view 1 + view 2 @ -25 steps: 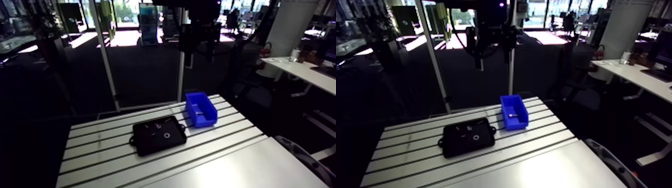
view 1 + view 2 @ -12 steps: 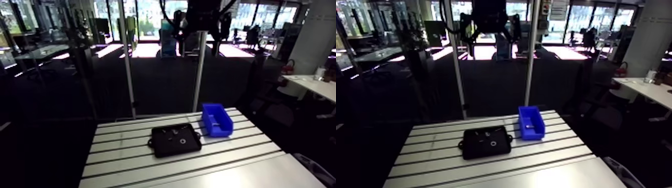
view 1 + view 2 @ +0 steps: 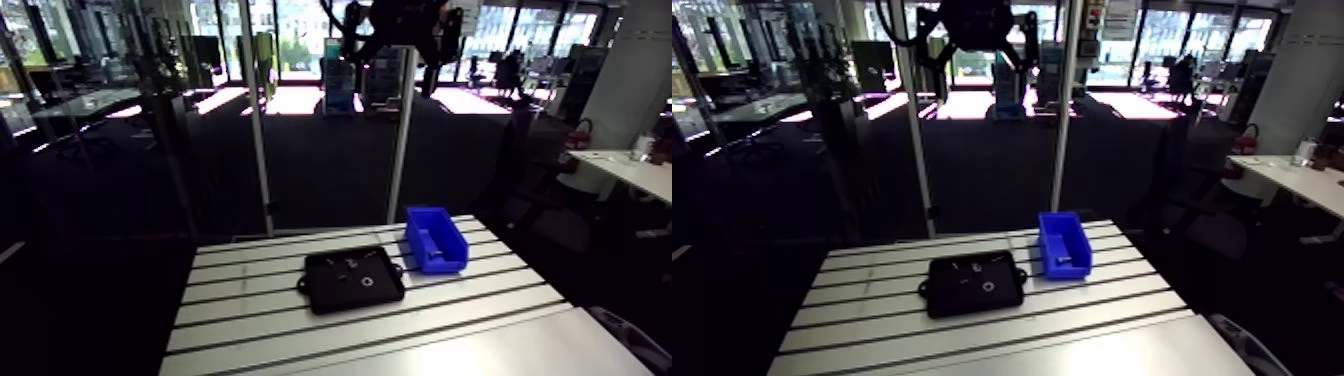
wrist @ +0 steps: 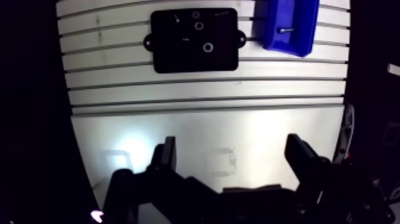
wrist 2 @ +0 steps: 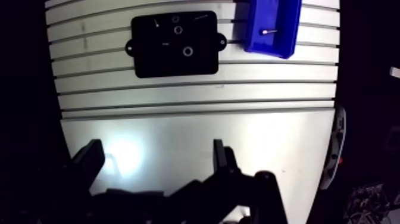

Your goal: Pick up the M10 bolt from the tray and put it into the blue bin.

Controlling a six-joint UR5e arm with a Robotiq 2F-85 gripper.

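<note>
Bolt (image 4: 286, 29) lies flat in blue bin (image 4: 300, 43), long axis across its width

The dark two-fingered Robotiq gripper (image 4: 232, 152) hangs high, pointing straight down from its dark wrist (image 3: 977, 20) at the arm view's top edge, its two black fingers (image 4: 166, 156) spread wide apart.

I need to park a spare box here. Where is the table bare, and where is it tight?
Bare: the smooth plate under the open pincer, the slotted rows between it and the black tray, and the strip beside the tray away from the blue bin. Crowded: the narrow gap between tray and bin.
</note>
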